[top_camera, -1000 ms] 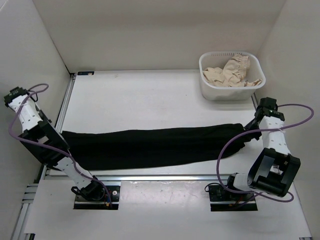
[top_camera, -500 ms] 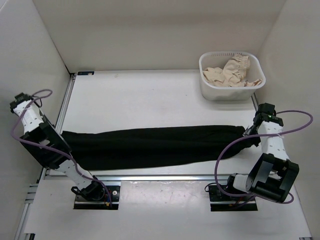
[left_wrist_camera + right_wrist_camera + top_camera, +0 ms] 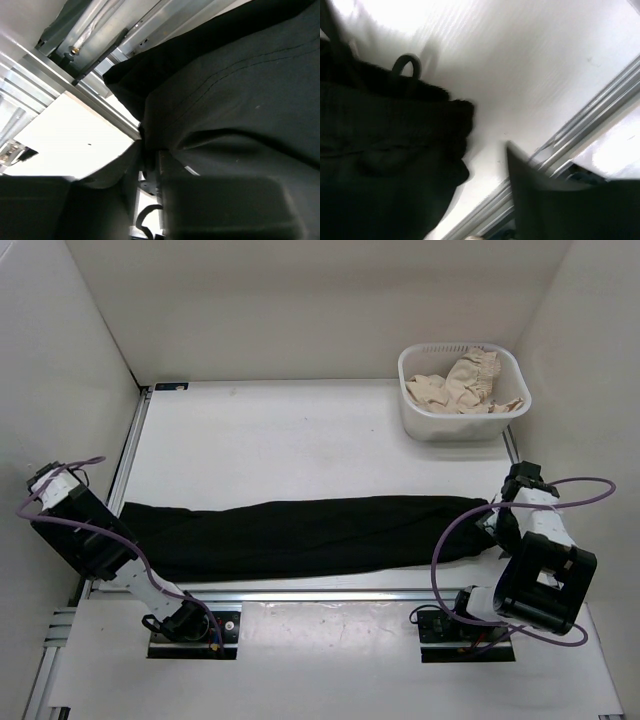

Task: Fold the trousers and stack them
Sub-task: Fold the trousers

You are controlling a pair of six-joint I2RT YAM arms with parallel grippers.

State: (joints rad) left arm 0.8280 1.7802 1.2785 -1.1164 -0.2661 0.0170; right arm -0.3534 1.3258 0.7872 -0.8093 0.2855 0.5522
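The black trousers (image 3: 300,535) lie stretched flat across the near half of the table, folded lengthwise. My left arm (image 3: 70,520) bends low over their left end. In the left wrist view my left gripper (image 3: 149,155) stands slightly open, and an edge of the trousers (image 3: 240,90) still lies between its tips. My right gripper (image 3: 497,523) is at the right end. In the right wrist view it is open (image 3: 480,195). One dark finger (image 3: 545,200) shows, with bare table between it and the trousers (image 3: 380,165). A small hang loop (image 3: 405,65) sticks out of the cloth.
A white basket (image 3: 450,425) holding a beige ruffled garment (image 3: 465,385) stands at the back right. An aluminium rail (image 3: 320,592) runs along the near edge just below the trousers. White walls close in on both sides, close to each arm.
Both arms have dropped and drawn toward the near edge, laying the trouser ends down. Both grippers have opened, the right one wide and the left one a little.
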